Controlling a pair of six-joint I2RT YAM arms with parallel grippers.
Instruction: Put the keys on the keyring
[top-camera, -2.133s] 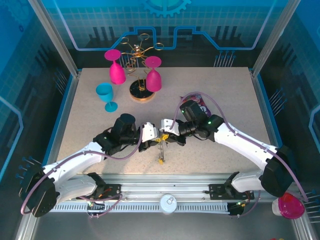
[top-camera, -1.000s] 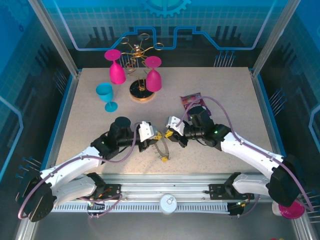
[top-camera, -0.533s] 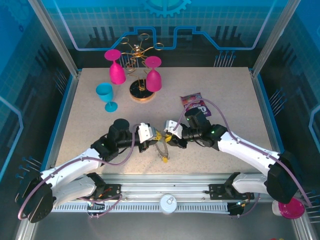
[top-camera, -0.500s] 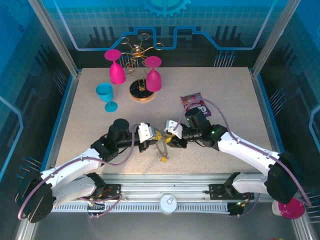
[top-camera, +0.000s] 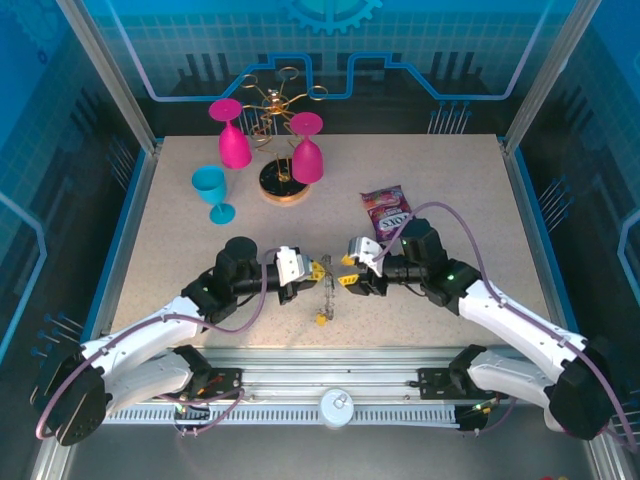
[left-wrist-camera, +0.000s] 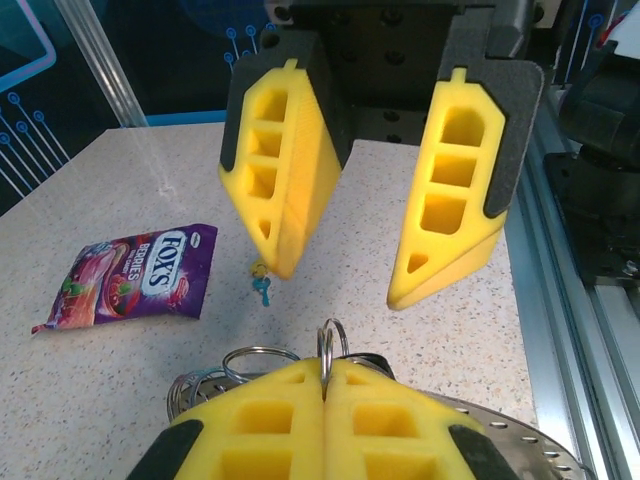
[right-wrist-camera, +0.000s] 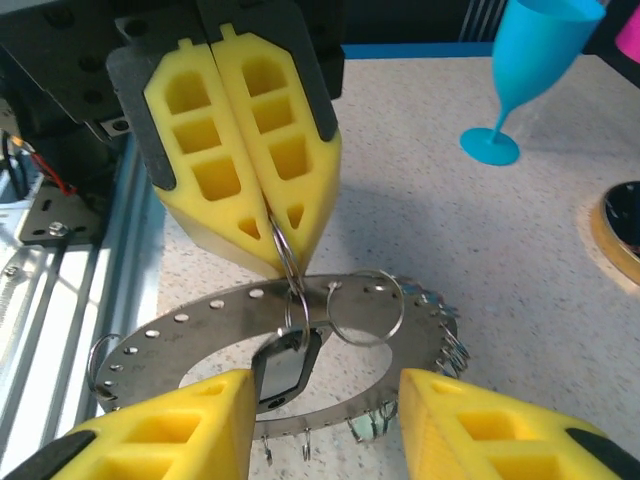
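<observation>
Seen from above, the left gripper (top-camera: 308, 272) and right gripper (top-camera: 349, 280) face each other near the front edge of the table (top-camera: 450, 180). The keyring (top-camera: 326, 290) is edge-on between them, a yellow-tagged key (top-camera: 320, 320) at its near end. In the left wrist view the left jaws are clenched on a wire loop (left-wrist-camera: 329, 338) of the keyring, while the right jaws stand parted opposite, gripping nothing. The right wrist view shows that same pinch, with a black-tagged key (right-wrist-camera: 284, 366) on the grey hoop.

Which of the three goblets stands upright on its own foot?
The blue goblet, alone to the left of the gold rack. Its bowl opens upward, while both pink goblets have the bowl down and the foot up.
</observation>
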